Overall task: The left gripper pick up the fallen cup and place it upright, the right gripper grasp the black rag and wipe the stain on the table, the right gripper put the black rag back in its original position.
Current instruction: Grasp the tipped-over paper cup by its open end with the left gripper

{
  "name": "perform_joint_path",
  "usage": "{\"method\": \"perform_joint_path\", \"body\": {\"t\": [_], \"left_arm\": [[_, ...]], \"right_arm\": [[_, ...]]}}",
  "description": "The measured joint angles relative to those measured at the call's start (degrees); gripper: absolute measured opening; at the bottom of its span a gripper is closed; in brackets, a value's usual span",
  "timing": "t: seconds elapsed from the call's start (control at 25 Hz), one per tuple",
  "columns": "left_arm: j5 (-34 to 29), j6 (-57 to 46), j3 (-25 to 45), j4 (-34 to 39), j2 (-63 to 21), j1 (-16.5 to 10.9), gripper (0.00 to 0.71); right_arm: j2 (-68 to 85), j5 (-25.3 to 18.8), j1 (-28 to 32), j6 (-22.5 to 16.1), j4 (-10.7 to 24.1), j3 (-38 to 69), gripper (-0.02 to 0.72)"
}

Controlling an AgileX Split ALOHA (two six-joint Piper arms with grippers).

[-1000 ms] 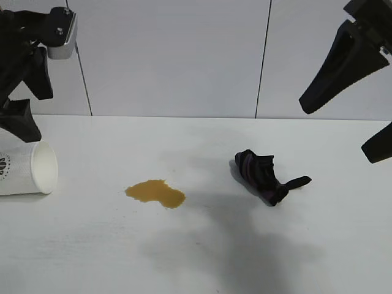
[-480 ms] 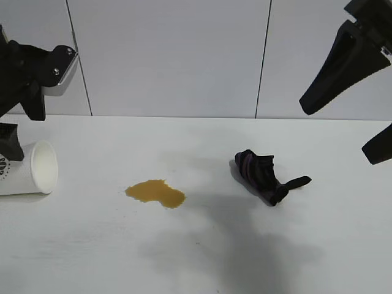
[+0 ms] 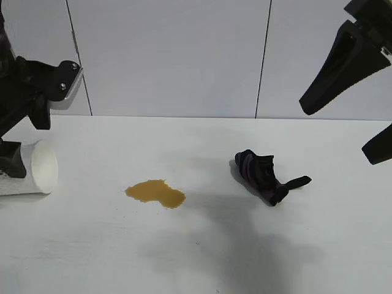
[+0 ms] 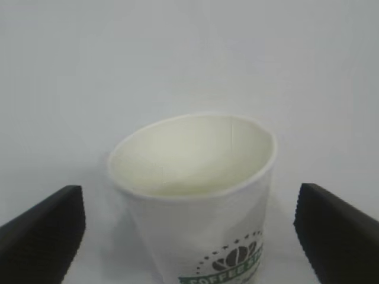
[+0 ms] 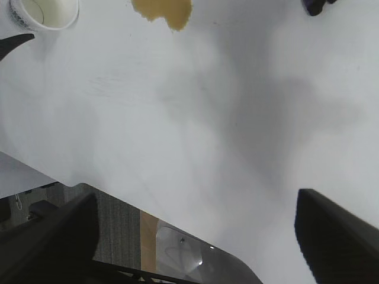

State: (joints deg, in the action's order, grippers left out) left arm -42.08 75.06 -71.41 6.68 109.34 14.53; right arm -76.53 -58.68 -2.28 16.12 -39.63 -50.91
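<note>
The white cup (image 3: 38, 168) with a green-and-black logo lies on its side at the table's (image 3: 202, 263) left edge, its mouth facing the middle. My left gripper (image 3: 24, 141) is open and low around it. In the left wrist view the cup (image 4: 195, 177) sits between the two fingers (image 4: 41, 234) with a gap on each side. The amber stain (image 3: 156, 193) lies left of centre. The black rag (image 3: 263, 174) with purple stripes lies right of centre. My right gripper (image 3: 334, 131) hangs open and empty, high above the table's right side.
A grey panelled wall (image 3: 171, 55) stands behind the table. The right wrist view shows the stain (image 5: 163, 10), the cup (image 5: 44, 12), a corner of the rag (image 5: 314, 6) and the table's near edge (image 5: 136, 204) with floor beyond.
My left gripper has come down from above the cup, and its fingers now straddle it. The cup, stain, rag and right arm have not moved.
</note>
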Motion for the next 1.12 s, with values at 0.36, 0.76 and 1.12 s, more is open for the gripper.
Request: {"method": "perform_joint_path", "body": {"t": [0.36,0.76,1.12], "left_arm": [[2.00,0.05,0.00,0.14,3.60,0.00,0.693],[3.35,0.00,0.00,4.18,5.38,0.00,0.694],[3.35,-2.40,0.00,4.18,5.38,0.00,0.695]], "right_arm": [[0.00,0.00,0.00,0.00,0.00,0.00,0.622],[0.00,0.00,0.00,0.00,0.00,0.00,0.622],[0.00,0.05,0.00,0.00,0.00,0.00,0.622]]}}
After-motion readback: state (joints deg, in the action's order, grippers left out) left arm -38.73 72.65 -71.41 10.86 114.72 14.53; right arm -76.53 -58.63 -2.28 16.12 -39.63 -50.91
